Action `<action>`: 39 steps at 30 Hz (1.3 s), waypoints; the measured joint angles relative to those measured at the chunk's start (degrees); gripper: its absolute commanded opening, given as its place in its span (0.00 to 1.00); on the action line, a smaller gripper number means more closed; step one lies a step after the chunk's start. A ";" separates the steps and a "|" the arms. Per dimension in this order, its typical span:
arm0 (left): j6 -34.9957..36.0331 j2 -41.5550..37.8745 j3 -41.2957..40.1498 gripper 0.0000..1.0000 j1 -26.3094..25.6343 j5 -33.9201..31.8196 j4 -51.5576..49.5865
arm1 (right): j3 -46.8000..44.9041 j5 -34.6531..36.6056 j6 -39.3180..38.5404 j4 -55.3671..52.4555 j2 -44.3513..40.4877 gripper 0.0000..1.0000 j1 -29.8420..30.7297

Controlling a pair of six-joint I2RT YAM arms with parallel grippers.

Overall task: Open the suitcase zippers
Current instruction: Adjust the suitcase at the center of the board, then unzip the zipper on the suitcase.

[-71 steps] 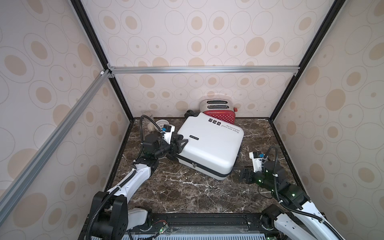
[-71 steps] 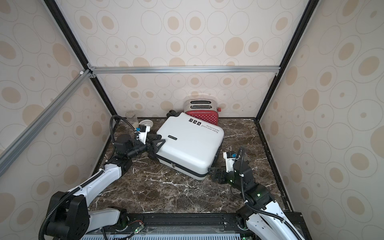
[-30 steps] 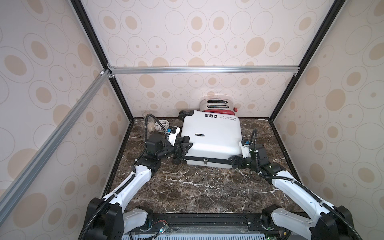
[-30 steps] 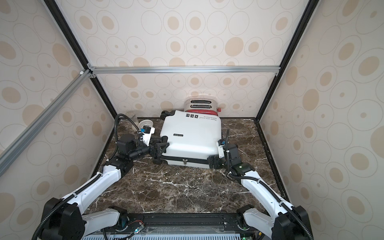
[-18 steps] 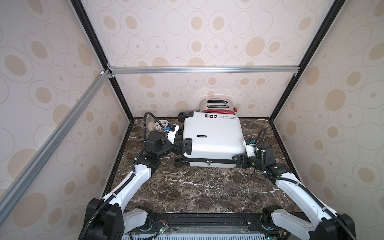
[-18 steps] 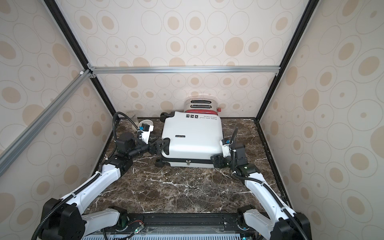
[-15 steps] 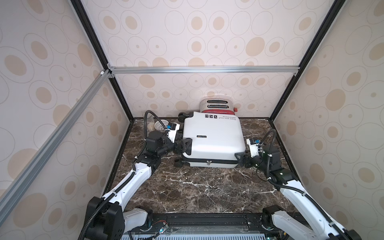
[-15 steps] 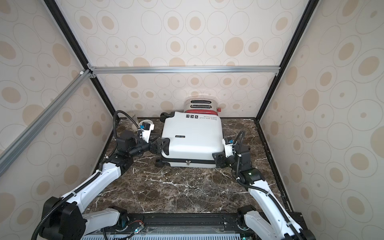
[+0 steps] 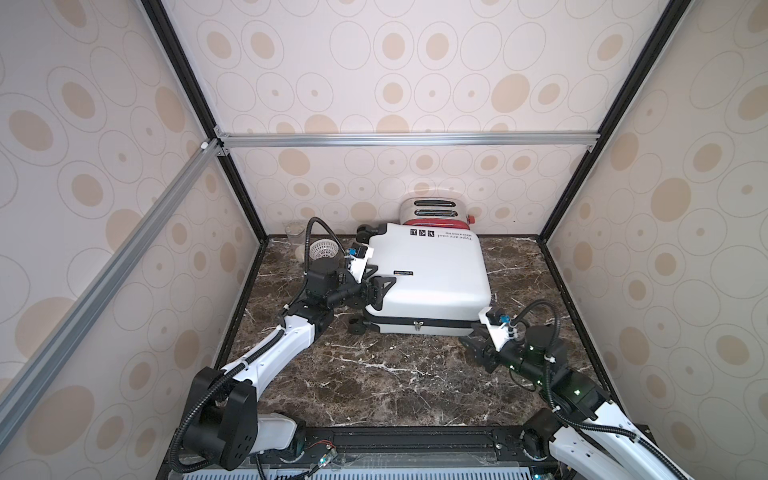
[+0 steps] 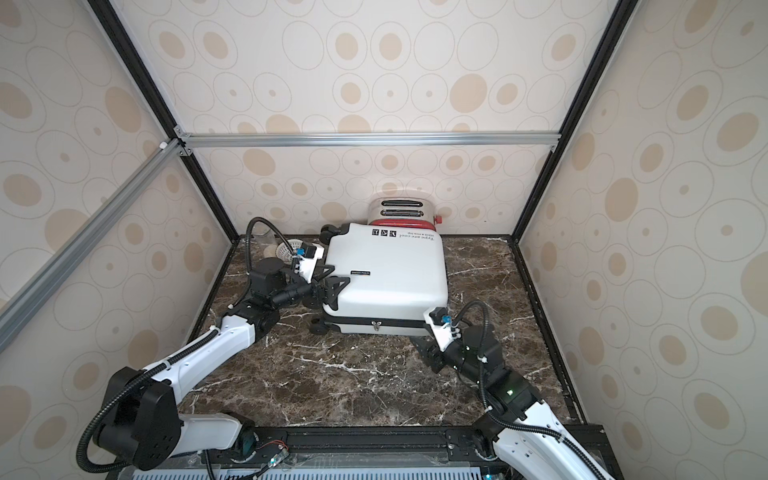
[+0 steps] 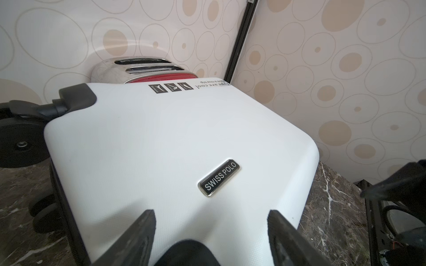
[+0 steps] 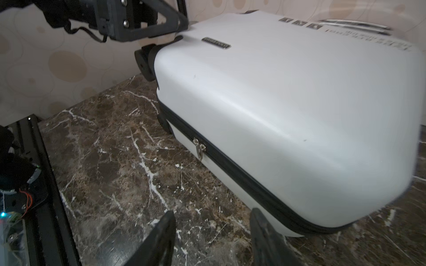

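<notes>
And here's the suitcase (image 9: 428,274) (image 10: 390,282), lying flat on the marble tabletop (image 9: 374,374) at the centre of both top views. Its wheels point to the left of the frame, and the red toaster (image 9: 434,210) sits just behind it.

The zippers (image 9: 417,324) (image 10: 376,324) run as a black band along the case's lower edge in the picture. Two silvery pulls hang together near the middle of that side, and the right wrist view catches them clearly (image 12: 199,147).

Over on the left of the frame, the left gripper (image 9: 376,279) (image 11: 211,215) sits at the wheel end with its jaws spread wide over the white shell. Whether the fingers (image 11: 147,221) touch it, I can't tell.

At lower right, the right gripper (image 9: 471,343) (image 12: 212,213) hangs near the case's corner. Its jaws are parted over bare marble, apart from the shell.
</notes>
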 measured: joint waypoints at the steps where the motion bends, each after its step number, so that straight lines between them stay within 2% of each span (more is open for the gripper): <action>1: 0.00 0.09 0.00 0.77 -0.04 0.04 0.22 | -1.25 0.96 0.09 1.66 1.62 0.55 1.73; 8: -0.04 0.22 -0.37 0.77 -0.15 0.09 1.40 | -4.74 4.81 0.52 17.29 19.02 0.54 7.37; 18: 0.31 -0.07 -0.81 0.77 -0.22 -0.11 1.68 | -5.27 4.94 -1.18 40.33 37.42 0.53 8.35; 23: 1.18 -2.43 -2.54 0.71 -0.59 -1.64 0.48 | -5.35 6.32 -1.20 46.07 39.58 0.55 8.35; 29: 5.79 -11.41 -6.29 0.66 -6.23 -6.84 -4.33 | -5.38 7.37 -1.49 45.64 36.13 0.56 8.33; 32: 6.95 -17.42 -10.05 0.68 -9.09 -10.19 -4.26 | -5.38 7.21 -1.66 44.89 35.30 0.54 8.02; 35: 6.93 -21.70 -14.36 0.69 -9.84 -14.21 -3.41 | -5.38 6.84 -1.64 44.81 36.70 0.52 7.89; 39: 6.97 -20.83 -15.23 0.69 -9.84 -20.04 -3.39 | -5.70 6.54 -1.55 46.03 39.91 0.48 7.85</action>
